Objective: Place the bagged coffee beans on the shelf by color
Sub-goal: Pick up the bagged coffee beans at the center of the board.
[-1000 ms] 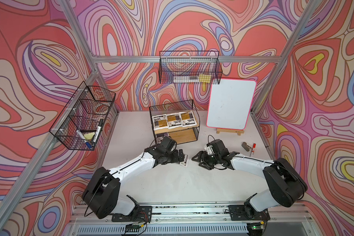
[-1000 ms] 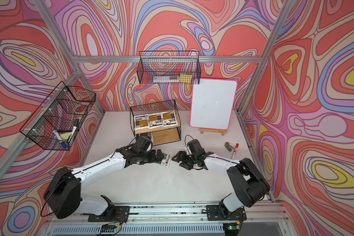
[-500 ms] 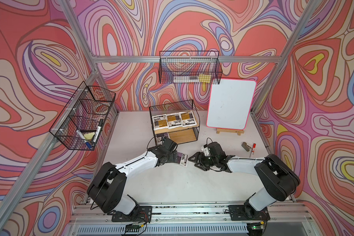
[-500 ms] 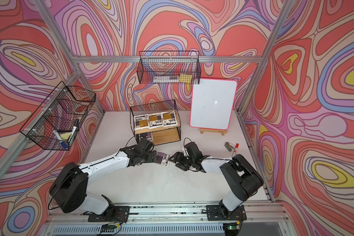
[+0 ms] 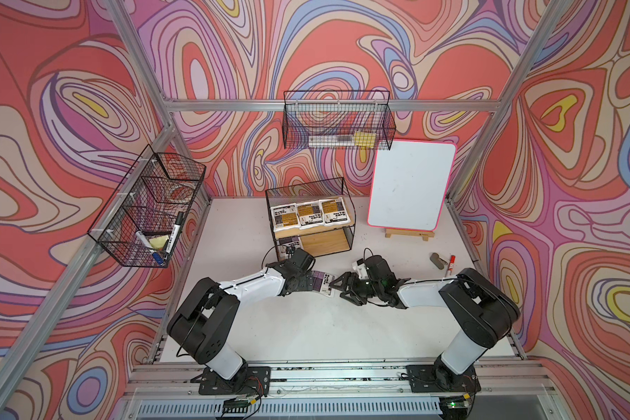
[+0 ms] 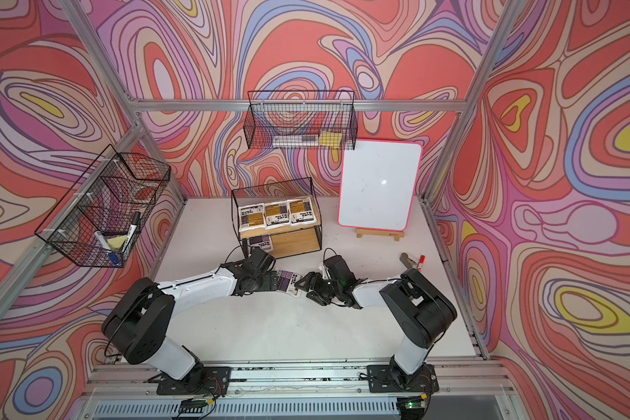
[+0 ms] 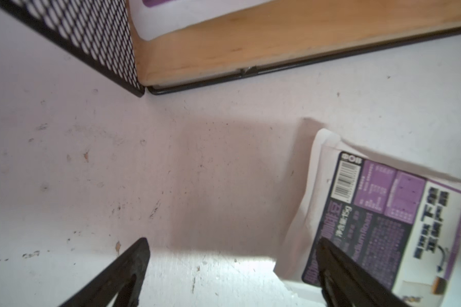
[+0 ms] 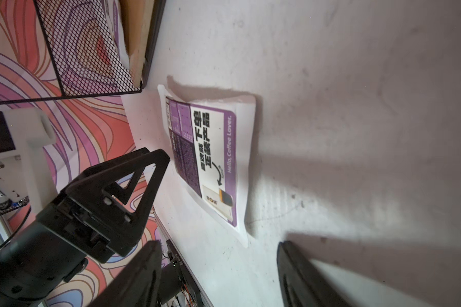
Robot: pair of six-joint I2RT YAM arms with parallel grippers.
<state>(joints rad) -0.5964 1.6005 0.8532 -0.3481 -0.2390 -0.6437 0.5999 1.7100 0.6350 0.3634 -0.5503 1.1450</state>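
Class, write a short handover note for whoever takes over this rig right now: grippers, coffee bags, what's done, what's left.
Left gripper: open, empty, at the loose purple bag.
Right gripper: open, empty, facing that bag from the opposite side.
Three orange-yellow bags lie on the shelf's top board; the shelved purple bag lies on the lower board; the loose one lies flat on the table.
Done: four bags sorted. Left: loose purple bag onto the lower board.
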